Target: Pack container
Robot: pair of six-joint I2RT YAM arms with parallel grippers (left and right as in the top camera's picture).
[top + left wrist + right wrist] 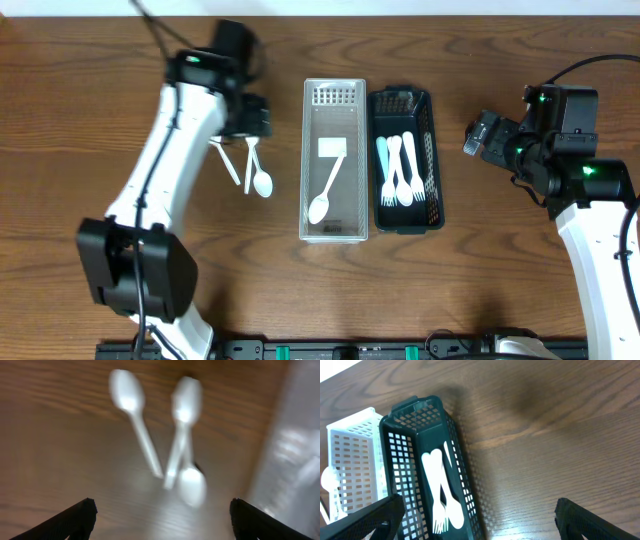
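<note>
A white basket (pixel 311 160) at the table's middle holds one white spoon (pixel 326 192). Next to it on the right, a dark basket (pixel 434 165) holds several white forks (pixel 398 170); it also shows in the right wrist view (pixel 462 475). Three white spoons (pixel 250 168) lie loose on the wood left of the white basket, blurred in the left wrist view (pixel 165 445). My left gripper (pixel 246 118) is open and empty, high above these spoons. My right gripper (pixel 478 135) is open and empty over bare wood right of the dark basket.
The white basket's side shows at the right edge of the left wrist view (pixel 295 455) and at the left of the right wrist view (pixel 350 465). A black rail (pixel 330 350) runs along the table's front edge.
</note>
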